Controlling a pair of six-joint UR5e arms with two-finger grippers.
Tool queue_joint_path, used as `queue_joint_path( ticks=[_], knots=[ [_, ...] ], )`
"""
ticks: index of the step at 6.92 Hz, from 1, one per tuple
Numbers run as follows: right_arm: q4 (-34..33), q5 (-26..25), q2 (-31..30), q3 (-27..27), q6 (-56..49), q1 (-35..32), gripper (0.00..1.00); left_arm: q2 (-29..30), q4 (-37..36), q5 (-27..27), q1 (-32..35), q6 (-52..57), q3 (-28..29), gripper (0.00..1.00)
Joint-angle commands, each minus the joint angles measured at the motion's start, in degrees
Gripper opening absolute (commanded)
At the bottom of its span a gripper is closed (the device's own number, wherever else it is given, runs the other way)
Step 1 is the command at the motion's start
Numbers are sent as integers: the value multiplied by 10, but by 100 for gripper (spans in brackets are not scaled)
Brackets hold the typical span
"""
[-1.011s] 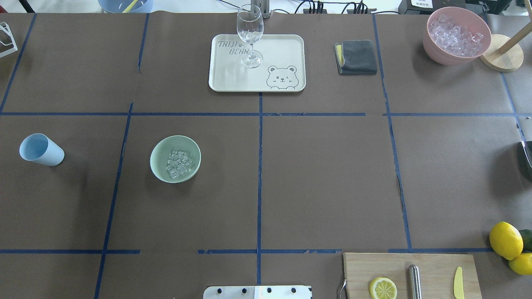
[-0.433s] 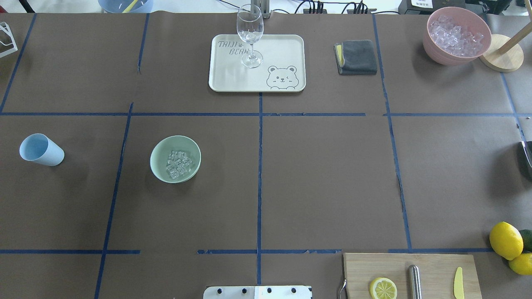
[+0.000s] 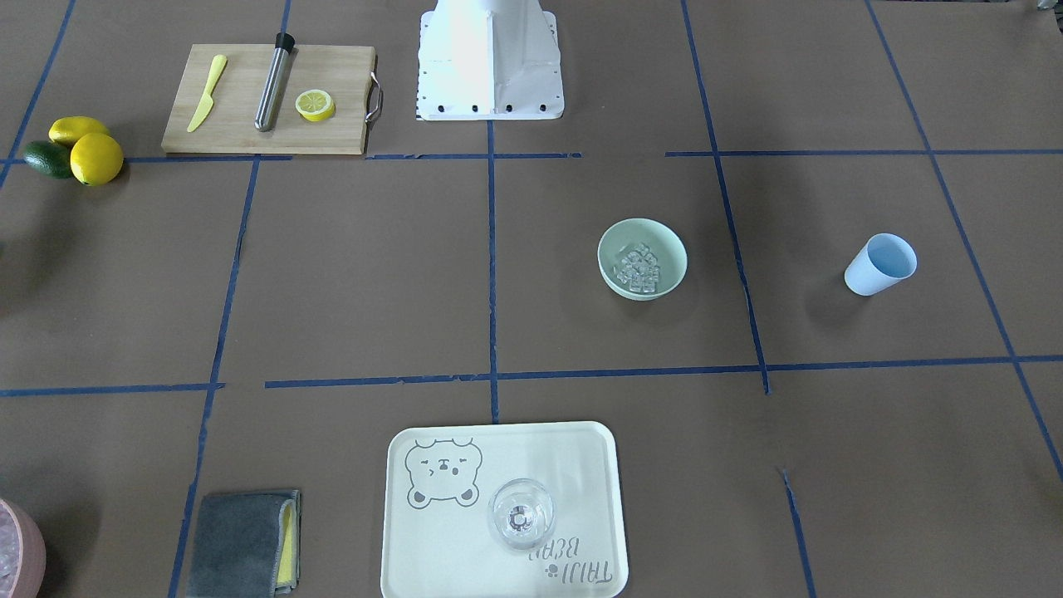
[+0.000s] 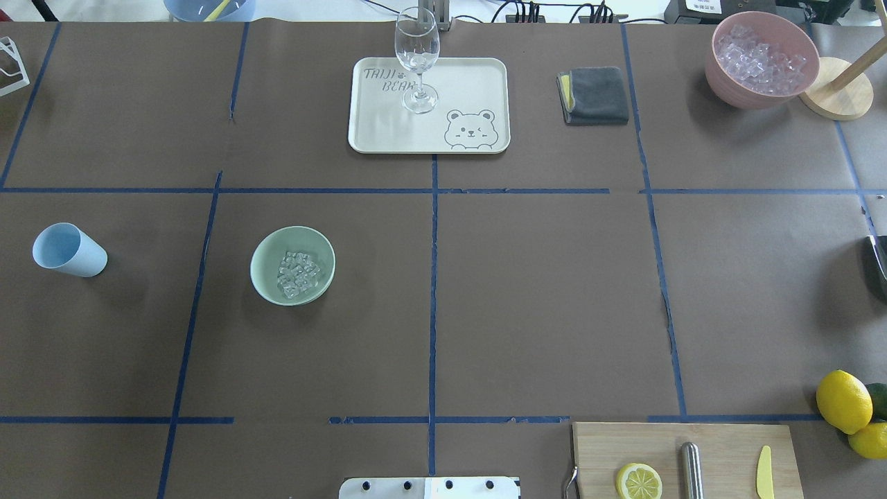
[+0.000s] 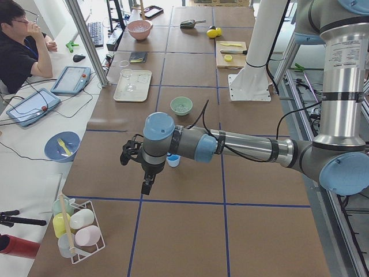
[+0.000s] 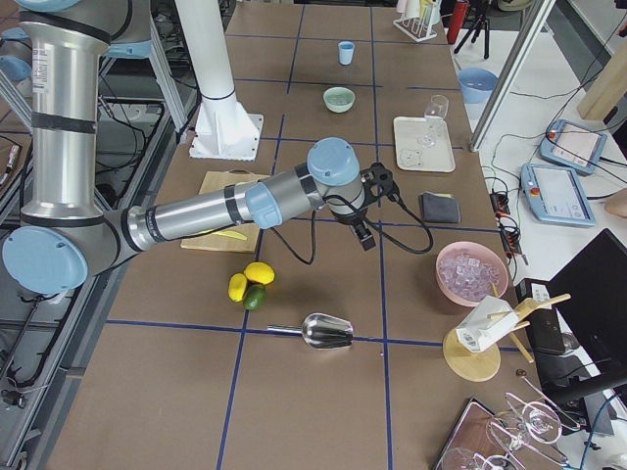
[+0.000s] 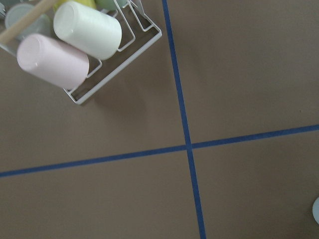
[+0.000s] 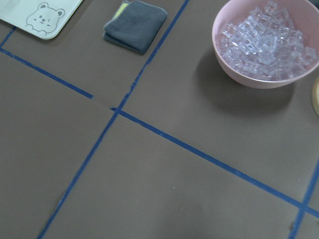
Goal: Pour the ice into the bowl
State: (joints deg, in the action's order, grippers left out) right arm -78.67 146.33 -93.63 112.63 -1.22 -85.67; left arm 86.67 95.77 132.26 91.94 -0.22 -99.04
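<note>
No shift overhead: ice point(image 4: 299, 274) in bowl point(image 4: 263, 255); left pincer point(image 5: 147, 187), right pincer point(image 6: 364, 238) only in side views, state indiscernible.

Both tools only turn up in the side views. Whether the left tool point(image 5: 147, 186) and the right tool point(image 6: 365, 238) are spread or shut can't be made out there. In the left view the pale blue cup point(image 5: 173, 161) sits partly hidden behind the near arm point(image 5: 242, 147). In the left wrist view it's just a sliver at the lower right edge. The pink container point(image 3: 15, 548) gets chopped off at the lower left corner of the front view. In the overhead view the lime point(image 4: 879, 400) is clipped by the right edge. The cutting board point(image 4: 727, 447) runs off the bottom, and there's no telling what the dark thing point(image 4: 879, 263) on the right edge is.
</note>
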Motion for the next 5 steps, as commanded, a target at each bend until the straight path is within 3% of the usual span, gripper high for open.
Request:
queue_joint_path(
  ticks=[1,3,4,5],
  knots=[
    [4,-19,96,11,168,107,100,-29,-3,9,2,22,-17,100],
    [0,-85,205,10,348,239,100,-29,-6,9,2,22,-14,100],
    [-1,-139,265,4,443,329,100,-28,-5,6,2,22,-17,100],
    [-1,-232,322,-14,526,404,100,-28,-5,5,2,22,-17,100]
  ],
)
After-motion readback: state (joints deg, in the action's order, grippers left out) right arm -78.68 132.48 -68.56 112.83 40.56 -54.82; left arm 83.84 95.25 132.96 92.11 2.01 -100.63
